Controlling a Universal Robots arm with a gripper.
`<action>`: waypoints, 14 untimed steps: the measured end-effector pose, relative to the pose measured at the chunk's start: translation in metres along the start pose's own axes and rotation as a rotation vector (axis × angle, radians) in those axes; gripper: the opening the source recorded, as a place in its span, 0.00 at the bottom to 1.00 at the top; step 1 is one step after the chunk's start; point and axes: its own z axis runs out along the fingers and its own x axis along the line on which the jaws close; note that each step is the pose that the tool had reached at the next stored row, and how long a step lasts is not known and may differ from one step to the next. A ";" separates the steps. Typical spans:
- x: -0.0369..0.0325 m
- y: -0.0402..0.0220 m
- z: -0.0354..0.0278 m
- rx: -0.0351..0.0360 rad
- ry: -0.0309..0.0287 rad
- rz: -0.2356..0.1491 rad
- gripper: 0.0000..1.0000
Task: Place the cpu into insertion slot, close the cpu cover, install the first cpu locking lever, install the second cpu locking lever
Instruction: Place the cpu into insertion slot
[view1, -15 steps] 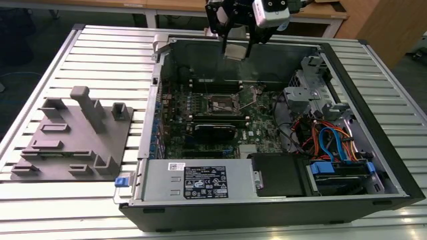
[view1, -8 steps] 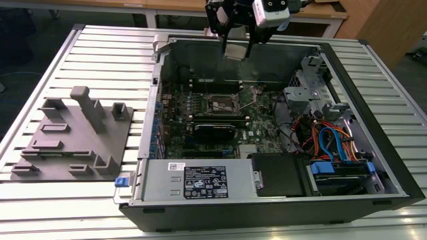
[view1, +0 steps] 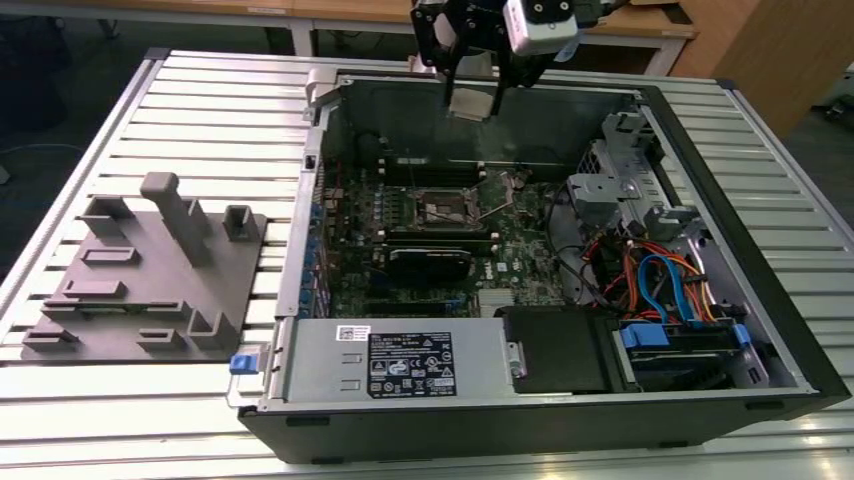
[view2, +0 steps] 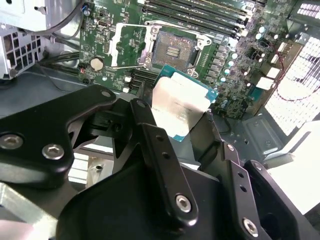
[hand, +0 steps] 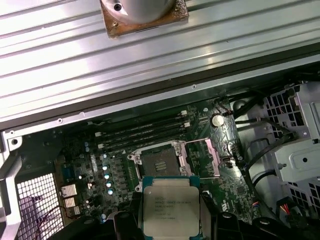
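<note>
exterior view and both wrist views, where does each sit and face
Exterior view: off the arm, above, looking down into the open computer case; gripper above its far wall.
First wrist view: on the arm, looking past the fingers at the socket.
Second wrist view: on the arm, behind the fingers, facing the socket.
Both wrist views share the cpu held in the fingers.

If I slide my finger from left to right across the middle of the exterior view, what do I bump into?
Grey block with pegs → green board → blue and orange wires.
</note>
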 end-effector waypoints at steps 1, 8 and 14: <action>0.0000 0.0000 0.0000 -0.0002 -0.0011 0.013 0.54; 0.0000 0.0000 0.0002 -0.0022 -0.0105 0.117 0.54; 0.0000 0.0000 0.0002 -0.0024 -0.0110 0.123 0.54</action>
